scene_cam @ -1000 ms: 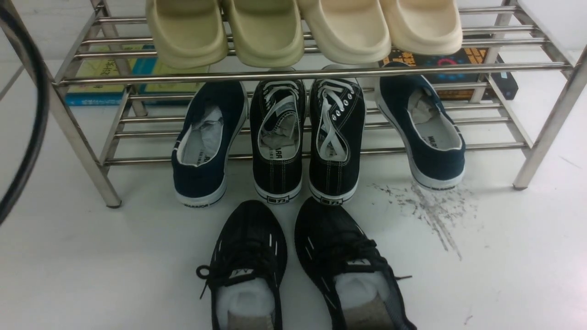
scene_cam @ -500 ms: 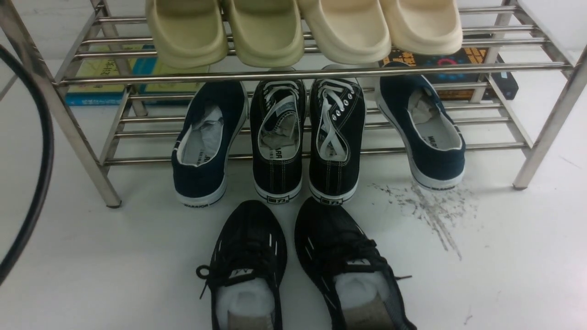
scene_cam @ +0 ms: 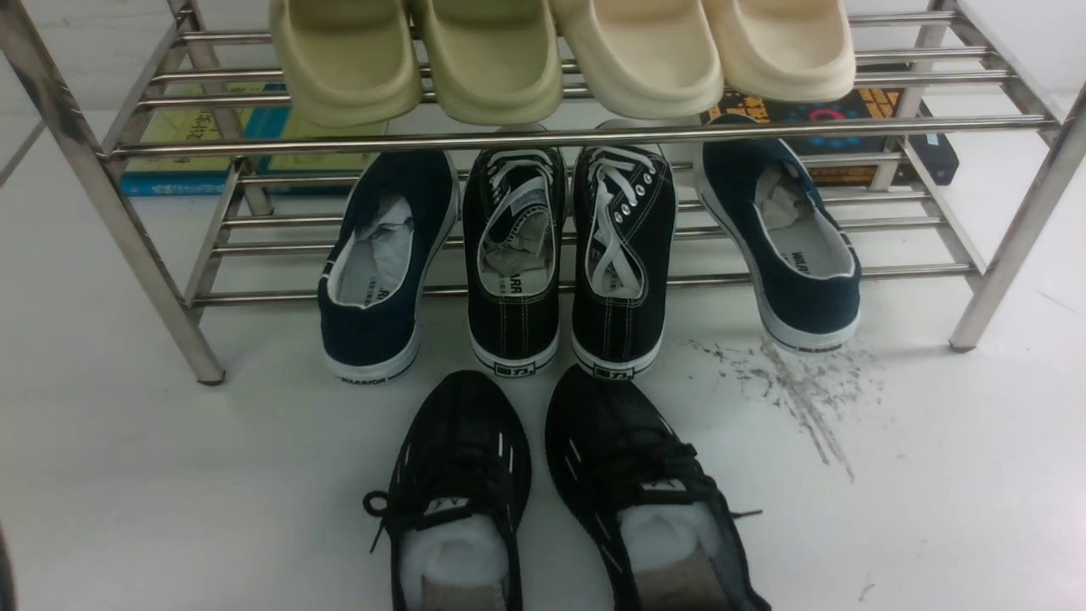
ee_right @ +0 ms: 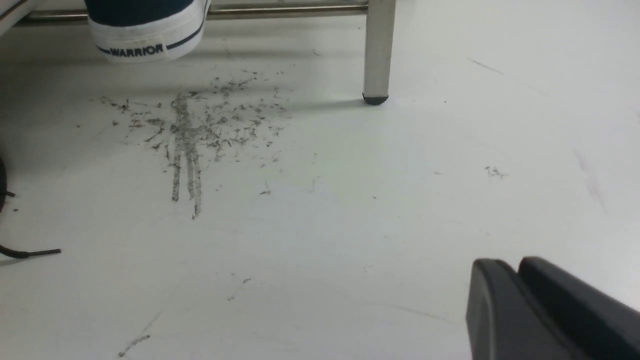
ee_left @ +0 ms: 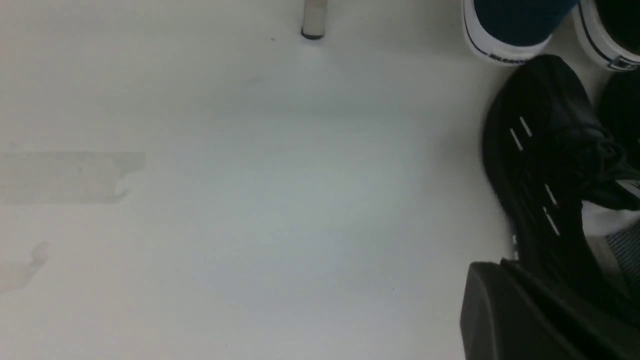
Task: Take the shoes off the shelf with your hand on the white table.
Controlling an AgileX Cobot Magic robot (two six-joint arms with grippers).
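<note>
The two all-black mesh shoes, one on the left (scene_cam: 458, 484) and one on the right (scene_cam: 636, 484), stand side by side on the white table (scene_cam: 170, 475), in front of the steel shelf (scene_cam: 560, 134), toes toward it. Neither gripper shows in the front view. In the left wrist view my left gripper (ee_left: 495, 267) is shut and empty, high above the table. In the right wrist view my right gripper (ee_right: 515, 267) is shut and empty above bare table, to the right of the grey scuff streaks (ee_right: 190, 130); a black lace end (ee_right: 30, 252) shows at the edge.
The lower tier holds black canvas sneakers with white laces (scene_cam: 568, 255) between two navy slip-ons (scene_cam: 382, 263) (scene_cam: 785, 238). Cream slippers (scene_cam: 560, 51) sit on the top tier. Books (scene_cam: 195, 144) lie behind the shelf. Shelf legs (ee_left: 314, 20) (ee_right: 378, 50) stand on the table.
The black cable at the left edge of the front view has swung down and left, almost out of view. The shoes have not moved.
</note>
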